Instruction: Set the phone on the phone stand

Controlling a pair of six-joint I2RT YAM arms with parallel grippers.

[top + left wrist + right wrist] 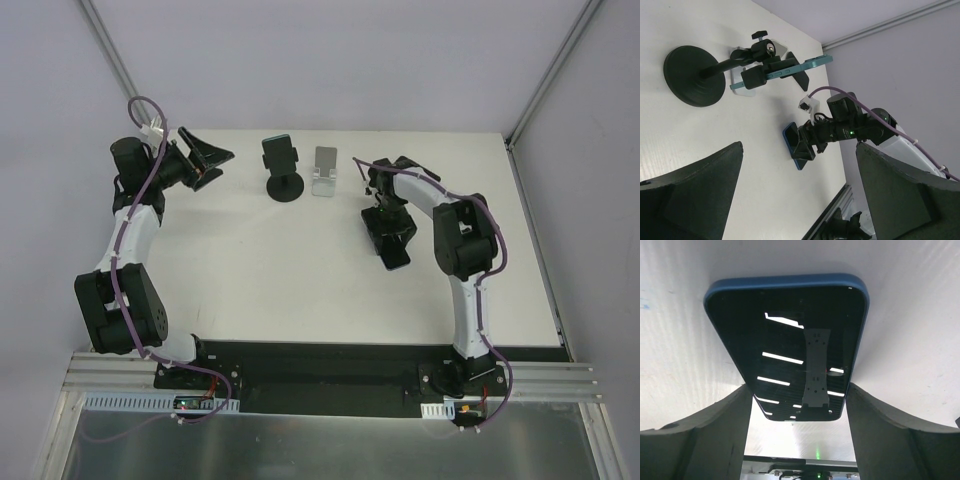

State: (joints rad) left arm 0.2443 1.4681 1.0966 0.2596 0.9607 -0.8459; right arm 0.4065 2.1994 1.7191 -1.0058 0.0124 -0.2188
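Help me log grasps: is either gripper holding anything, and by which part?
Left gripper: nothing. Right gripper straddles the phone's long edges near one end; contact cannot be told.

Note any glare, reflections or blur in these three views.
Right wrist: the phone screen mirrors bright light strips; right fingers dark and soft. Left wrist: left fingers blurred, black stand sharp. Top external: even light, faint shadows.

Both arms look alike: the left arm [128,240] and the right arm [468,300] have smooth white shells between chunky black joint housings. A thin purple cable [150,104] runs along each, plugged into a small white connector [153,130] near the wrist. The fingers [695,195] are broad, matte black wedges. A tiny green light [850,133] glows on the right arm's wrist.
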